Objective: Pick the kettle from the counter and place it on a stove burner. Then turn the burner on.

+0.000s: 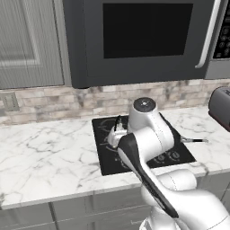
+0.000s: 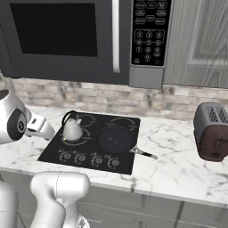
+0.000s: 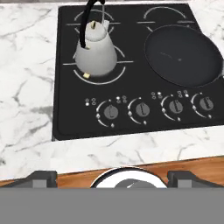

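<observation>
Two dark finger tips of the gripper (image 3: 112, 177) rise well apart, jaws spread and holding nothing, above the white marble counter (image 3: 26, 87) with grey veins. Left to right on the black glass cooktop (image 3: 65, 118): small pale grey-white kettle (image 3: 96, 54) upright on the line-circle stove burner (image 3: 83, 75); four knobs (image 3: 141, 109); dark round pan (image 3: 183, 54)

Left base view: arm (image 1: 148, 148) hides most of kettle (image 1: 117, 130) & cooktop (image 1: 104, 152) centre; toaster (image 1: 220, 108) cut by right edge. Hand view: pan (image 3: 183, 54) clipped at right edge, knob (image 3: 109, 112) markings too small to read.
</observation>
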Controlling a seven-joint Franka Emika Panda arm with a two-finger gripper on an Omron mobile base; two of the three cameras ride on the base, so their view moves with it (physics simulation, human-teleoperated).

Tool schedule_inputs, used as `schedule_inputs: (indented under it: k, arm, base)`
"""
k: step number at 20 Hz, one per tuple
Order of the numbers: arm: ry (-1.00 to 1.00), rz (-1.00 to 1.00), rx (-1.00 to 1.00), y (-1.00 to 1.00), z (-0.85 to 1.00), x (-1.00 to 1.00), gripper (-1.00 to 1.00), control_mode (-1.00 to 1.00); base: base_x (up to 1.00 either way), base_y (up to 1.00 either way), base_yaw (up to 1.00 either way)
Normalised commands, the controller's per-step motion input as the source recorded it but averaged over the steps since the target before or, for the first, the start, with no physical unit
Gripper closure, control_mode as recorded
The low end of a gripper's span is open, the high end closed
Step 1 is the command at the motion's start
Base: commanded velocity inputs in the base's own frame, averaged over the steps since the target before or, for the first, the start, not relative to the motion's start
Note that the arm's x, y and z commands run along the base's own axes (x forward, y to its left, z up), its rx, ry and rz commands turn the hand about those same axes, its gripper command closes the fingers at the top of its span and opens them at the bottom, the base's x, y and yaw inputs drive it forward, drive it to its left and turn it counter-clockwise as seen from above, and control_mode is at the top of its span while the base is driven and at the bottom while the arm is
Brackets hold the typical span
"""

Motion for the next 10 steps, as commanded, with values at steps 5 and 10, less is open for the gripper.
schedule_inputs:
  k: [5, 10]
  arm:
    - [0.23, 0.06, -0.10, 0.00, 0.00, 0.02, -1.00, -1.00]
    - [0.01, 0.00, -0.01, 0.00, -0.04, 0.00, -1.00, -1.00]
  base:
    - [0.00, 0.00, 0.00]
    - [0.00, 0.00, 0.00]
